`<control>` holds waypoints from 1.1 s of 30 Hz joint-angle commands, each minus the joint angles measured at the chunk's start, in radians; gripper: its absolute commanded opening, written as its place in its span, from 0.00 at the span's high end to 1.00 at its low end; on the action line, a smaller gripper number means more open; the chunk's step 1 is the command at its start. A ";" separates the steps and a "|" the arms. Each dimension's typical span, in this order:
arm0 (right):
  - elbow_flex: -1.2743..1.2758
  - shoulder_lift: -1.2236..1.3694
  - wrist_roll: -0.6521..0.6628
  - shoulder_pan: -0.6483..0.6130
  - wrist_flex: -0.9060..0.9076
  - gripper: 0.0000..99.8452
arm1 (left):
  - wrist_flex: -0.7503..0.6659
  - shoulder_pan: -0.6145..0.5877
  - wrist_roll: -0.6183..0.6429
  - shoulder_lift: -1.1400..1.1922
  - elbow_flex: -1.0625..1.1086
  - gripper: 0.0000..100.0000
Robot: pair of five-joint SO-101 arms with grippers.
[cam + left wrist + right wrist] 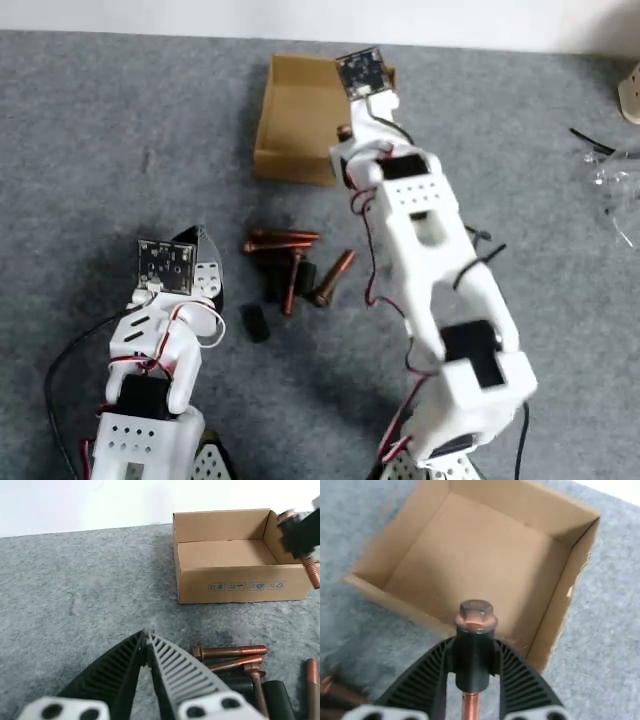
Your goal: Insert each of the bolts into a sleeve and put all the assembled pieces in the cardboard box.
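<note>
One sleeved bolt [475, 617] is hanging clamped in right gripper [474, 647], cardboard box [470, 555] lying empty just beyond its tips | left gripper [148, 637] is idling closed; loose bolts [230, 652], sleeves [277, 695] beside it are awaiting assembly.

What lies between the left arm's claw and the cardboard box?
Bare grey mat, in the left wrist view, from the left gripper to the cardboard box; bolts lie aside.

Cardboard box [296, 118], loose bolts [284, 240], black sleeves [255, 322]
</note>
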 commanded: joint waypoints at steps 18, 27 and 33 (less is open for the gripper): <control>-0.585 0.337 0.009 0.061 0.005 1.00 | -0.021 -0.004 -0.029 -0.002 -0.008 0.99; -0.590 0.484 0.011 0.062 0.005 0.99 | -0.021 -0.004 -0.029 -0.002 -0.008 0.99; -0.590 0.533 0.011 0.077 0.005 0.99 | -0.021 -0.004 -0.029 -0.004 -0.008 0.99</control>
